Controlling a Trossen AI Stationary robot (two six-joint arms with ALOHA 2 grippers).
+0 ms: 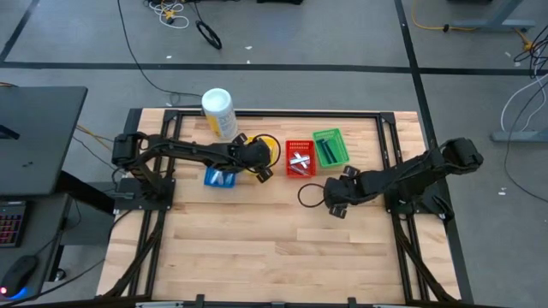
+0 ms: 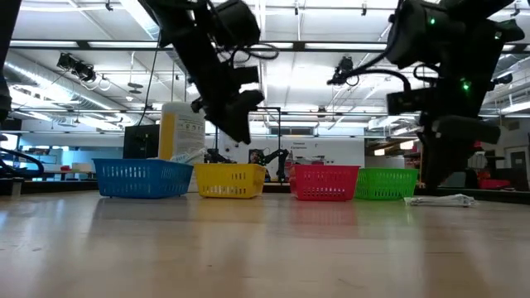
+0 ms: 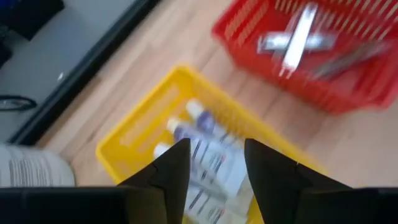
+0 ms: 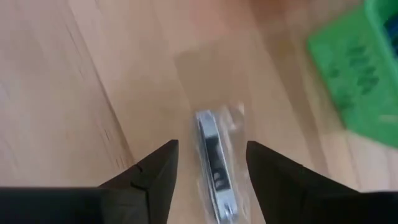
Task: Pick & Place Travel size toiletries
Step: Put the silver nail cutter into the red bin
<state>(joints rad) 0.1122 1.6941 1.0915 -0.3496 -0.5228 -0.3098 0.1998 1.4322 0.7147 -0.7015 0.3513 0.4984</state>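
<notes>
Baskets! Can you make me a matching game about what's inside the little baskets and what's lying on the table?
Things:
1. yellow basket
2. red basket
3. wrapped razor
4. white canister

Places or contents:
A. lies on the bare wood between the right gripper's open fingers
B. holds white-and-blue tubes, under the left gripper
C. stands at the table's far edge
D. holds crossed silvery items

Pairs: 1-B, 2-D, 3-A, 4-C
</notes>
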